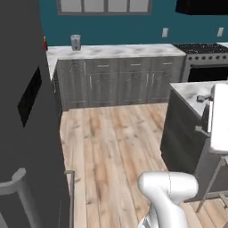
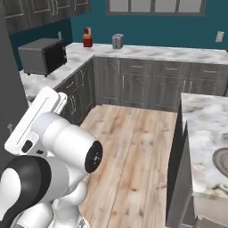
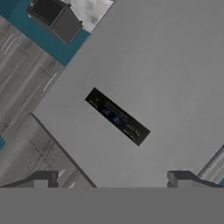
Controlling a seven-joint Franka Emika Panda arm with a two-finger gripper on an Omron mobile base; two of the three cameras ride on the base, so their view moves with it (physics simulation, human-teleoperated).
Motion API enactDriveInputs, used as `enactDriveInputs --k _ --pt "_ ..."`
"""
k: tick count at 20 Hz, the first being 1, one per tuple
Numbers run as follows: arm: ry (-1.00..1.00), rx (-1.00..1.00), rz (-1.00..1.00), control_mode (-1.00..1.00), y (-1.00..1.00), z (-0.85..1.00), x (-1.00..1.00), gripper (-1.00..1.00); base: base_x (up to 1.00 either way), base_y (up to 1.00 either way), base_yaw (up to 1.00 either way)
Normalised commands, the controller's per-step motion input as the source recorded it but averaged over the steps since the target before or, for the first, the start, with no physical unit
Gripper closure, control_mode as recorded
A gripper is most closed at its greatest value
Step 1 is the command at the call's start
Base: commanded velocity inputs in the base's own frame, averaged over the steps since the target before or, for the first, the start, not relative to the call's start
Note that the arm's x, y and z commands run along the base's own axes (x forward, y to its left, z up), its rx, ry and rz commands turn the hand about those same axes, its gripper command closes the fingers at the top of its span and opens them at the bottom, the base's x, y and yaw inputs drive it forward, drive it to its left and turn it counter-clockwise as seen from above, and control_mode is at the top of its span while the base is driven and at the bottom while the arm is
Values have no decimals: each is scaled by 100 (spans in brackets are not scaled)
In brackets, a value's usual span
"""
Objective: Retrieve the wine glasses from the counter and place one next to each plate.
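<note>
The counter [image 1: 116, 51] [image 2: 147, 52] runs along the teal back wall, a marble top over dark grey cabinets, and turns down the left side. The wine glasses are out of view. In the hand view my gripper [image 3: 113, 181] is open, its two dark fingertips [image 3: 43, 179] wide apart with nothing between them. It faces the flat grey front of the fridge [image 3: 144, 65], close to its black dispenser panel [image 3: 117, 116]. The white arm [image 2: 49, 147] rises at the lower left of the right base view.
The tall grey fridge [image 1: 26, 111] stands close on the left. A marble island [image 2: 205, 129] with a plate [image 2: 221, 161] is on the right. A microwave [image 2: 42, 55], a red bottle [image 2: 87, 38] and a toaster [image 2: 117, 41] sit on the counter. Between them lies wood floor [image 1: 111, 142].
</note>
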Motion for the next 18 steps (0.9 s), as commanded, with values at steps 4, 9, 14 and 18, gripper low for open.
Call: enactDriveInputs --k 4,9,14,18 --pt "0 0 0 100 0 0 0 -100 100 1 33" --pt "0 0 0 100 0 0 0 -100 90 80 43" --pt "0 0 0 100 0 0 0 -100 96 68 37" --pt "0 0 0 100 0 0 0 -100 100 -58 28"
